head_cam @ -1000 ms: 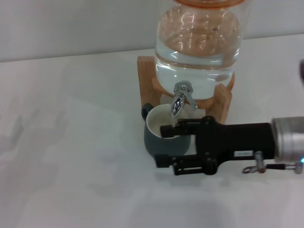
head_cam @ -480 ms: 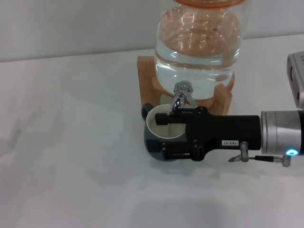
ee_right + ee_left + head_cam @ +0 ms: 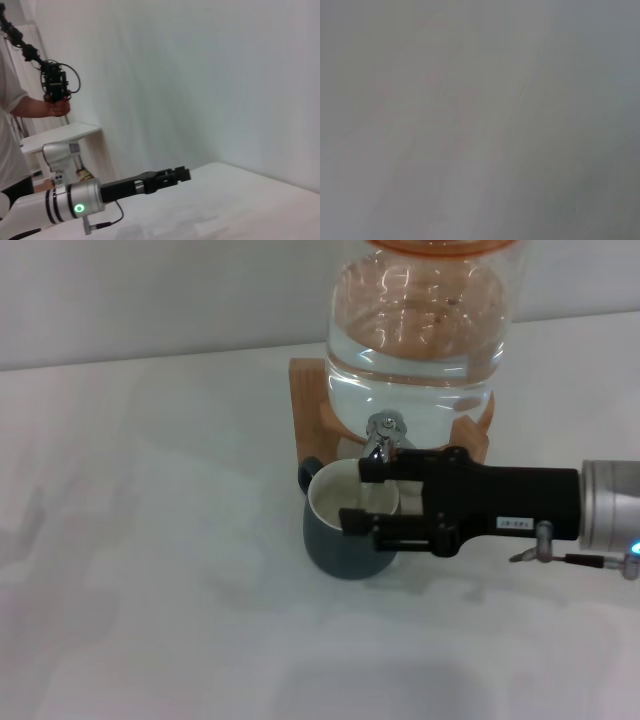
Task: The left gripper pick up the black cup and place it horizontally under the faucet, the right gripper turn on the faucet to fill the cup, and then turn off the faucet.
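The black cup [image 3: 335, 545] stands upright on the white table, its cream inside showing, directly below the chrome faucet [image 3: 380, 440]. Its handle points to the back left. My right gripper [image 3: 352, 496], on the silver-grey arm entering from the picture's right, has its fingers apart. One finger lies by the cup's far rim close to the faucet, the other over the near rim. I cannot tell if they touch the cup. The right wrist view shows my left gripper from the side [image 3: 182, 174]. The left wrist view is only grey blur. My left gripper is out of the head view.
The clear glass water jar [image 3: 420, 330] sits on a wooden stand [image 3: 310, 410] behind the cup. The white table [image 3: 150, 540] spreads to the left and front. In the right wrist view a person [image 3: 15, 115] stands far off holding a device.
My right gripper has moved back toward the faucet and slightly right, from straddling the cup's near side to lying over its rim. Its finger gap is unchanged. The cup has stayed put.
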Robot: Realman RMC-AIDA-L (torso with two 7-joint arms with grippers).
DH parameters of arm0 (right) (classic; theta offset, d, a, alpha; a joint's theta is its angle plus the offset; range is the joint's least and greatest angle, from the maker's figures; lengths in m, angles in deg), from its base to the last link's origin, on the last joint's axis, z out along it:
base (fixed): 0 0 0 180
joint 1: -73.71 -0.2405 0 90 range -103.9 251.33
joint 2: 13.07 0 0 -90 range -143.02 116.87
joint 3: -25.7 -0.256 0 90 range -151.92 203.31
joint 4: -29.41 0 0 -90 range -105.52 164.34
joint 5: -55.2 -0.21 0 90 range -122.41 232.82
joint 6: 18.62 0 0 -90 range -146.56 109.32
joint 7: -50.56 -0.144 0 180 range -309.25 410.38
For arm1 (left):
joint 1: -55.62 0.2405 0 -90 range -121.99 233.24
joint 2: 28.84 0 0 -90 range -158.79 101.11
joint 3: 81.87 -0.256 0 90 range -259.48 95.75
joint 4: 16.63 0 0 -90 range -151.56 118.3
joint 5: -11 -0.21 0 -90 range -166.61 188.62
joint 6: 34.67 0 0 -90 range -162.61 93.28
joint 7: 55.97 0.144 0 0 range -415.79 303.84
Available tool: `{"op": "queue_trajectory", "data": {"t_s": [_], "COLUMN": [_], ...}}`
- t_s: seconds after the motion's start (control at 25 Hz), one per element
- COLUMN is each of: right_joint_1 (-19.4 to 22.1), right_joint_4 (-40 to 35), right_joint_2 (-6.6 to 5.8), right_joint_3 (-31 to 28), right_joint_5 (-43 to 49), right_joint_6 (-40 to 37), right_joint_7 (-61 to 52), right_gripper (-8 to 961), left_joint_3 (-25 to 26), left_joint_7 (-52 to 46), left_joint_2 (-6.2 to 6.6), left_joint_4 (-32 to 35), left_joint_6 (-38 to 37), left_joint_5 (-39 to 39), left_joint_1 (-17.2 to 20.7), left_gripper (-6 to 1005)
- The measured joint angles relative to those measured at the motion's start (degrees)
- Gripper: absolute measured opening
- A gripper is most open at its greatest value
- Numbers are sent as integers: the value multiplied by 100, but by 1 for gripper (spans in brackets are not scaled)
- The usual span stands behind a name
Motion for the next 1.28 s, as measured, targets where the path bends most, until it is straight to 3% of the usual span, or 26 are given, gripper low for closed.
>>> {"op": "queue_trajectory", "data": {"t_s": [0.28,0.92,1.16,1.28], "right_joint_1": [44,-19,114,190], "right_joint_4": [22,111,119,274], "right_joint_2": [-4,-6,7,7], "right_joint_3": [-318,-438,-1216,-1597], "right_joint_5": [76,92,19,-5], "right_joint_6": [113,307,1343,1468], "right_joint_7": [4,145,295,567], "right_gripper": [721,722,722,722], "left_joint_3": [0,-19,-28,-45], "left_joint_7": [3,9,9,9], "left_joint_2": [7,-3,-5,-1], "left_joint_4": [-2,-2,-5,-59], "left_joint_6": [22,24,-84,-176], "left_joint_5": [0,60,269,456], "left_joint_1": [-34,-63,13,48], "left_gripper": [608,608,608,608]}}
